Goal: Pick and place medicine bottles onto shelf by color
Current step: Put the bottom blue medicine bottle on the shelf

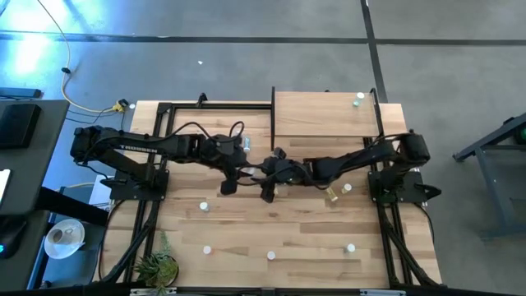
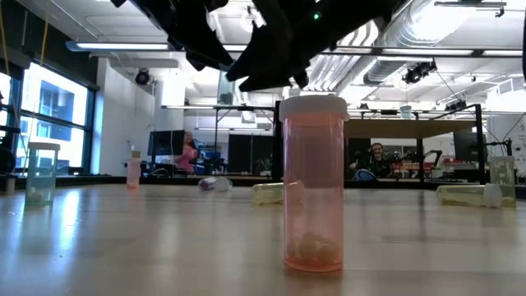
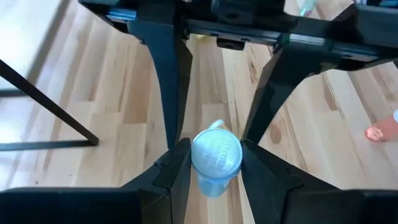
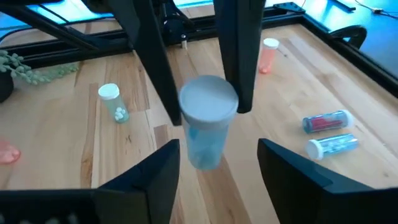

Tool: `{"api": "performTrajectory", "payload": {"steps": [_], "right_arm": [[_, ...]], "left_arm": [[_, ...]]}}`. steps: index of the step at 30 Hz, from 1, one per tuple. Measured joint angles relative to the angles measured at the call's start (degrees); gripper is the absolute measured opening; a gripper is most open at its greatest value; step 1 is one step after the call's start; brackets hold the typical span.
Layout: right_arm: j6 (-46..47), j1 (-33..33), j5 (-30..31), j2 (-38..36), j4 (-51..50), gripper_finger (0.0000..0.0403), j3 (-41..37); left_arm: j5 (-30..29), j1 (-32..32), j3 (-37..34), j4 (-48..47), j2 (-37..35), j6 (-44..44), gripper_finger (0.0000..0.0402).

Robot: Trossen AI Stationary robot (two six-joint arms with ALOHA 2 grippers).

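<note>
High view: both arms reach to the middle of the tabletop (image 1: 288,238). The left hand (image 1: 228,187) and right hand (image 1: 268,194) sit just beside each other near the frame's centre. The shelf (image 1: 320,115) lies at upper centre-right, with one bottle at its upper right corner (image 1: 358,100). White-capped bottles dot the lower half, and two more lie right of centre. A small plant (image 1: 156,265) stands at the lower left.

Low view: a red bottle (image 2: 312,182) stands upright at centre, close to the camera, white cap on. Dark arm parts hang at the top. Another upright bottle (image 2: 41,173) stands at far left, and others lie on their sides farther back. People show in the room behind.

Left wrist view: the left hand (image 3: 215,163) is closed narrowly on a blue bottle (image 3: 215,160), seen cap-on at lower centre, each finger touching a side. The other arm's dark fingers cross the top.

Right wrist view: the right hand (image 4: 219,155) stands wide, its fingers apart from the blue bottle (image 4: 206,121), which two dark fingers from the other arm pinch at the frame's centre. A green-tinted bottle (image 4: 112,102) stands at left; a red one (image 4: 326,121) and a blue one (image 4: 333,145) lie at right.
</note>
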Motion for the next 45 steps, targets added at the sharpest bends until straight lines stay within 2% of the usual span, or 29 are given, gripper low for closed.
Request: {"api": "performTrajectory", "payload": {"steps": [12,25,31,36,45], "right_arm": [[-5.9,0.0,7.4,-8.2,-8.2,0.0209,0.0],[-18.3,-1.4,26.5,-19.5,-12.3,0.0209,0.0],[-19.3,-5.9,27.9,-24.5,-14.5,0.0209,0.0],[-19.2,-9.9,27.9,-27.0,-16.6,0.0209,0.0],[-19.2,-15.7,27.8,-28.6,-20.7,0.0209,0.0]], "left_arm": [[-0.4,2.9,0.0,3.0,0.0,0.0,0.0117],[-0.2,10.4,0.0,14.7,0.0,5.0,0.0117],[1.7,14.8,0.4,20.8,0.0,7.5,0.0117],[6.1,19.0,4.9,20.6,0.0,7.8,0.0117],[8.1,25.1,13.6,19.9,0.0,10.6,0.0117]]}}
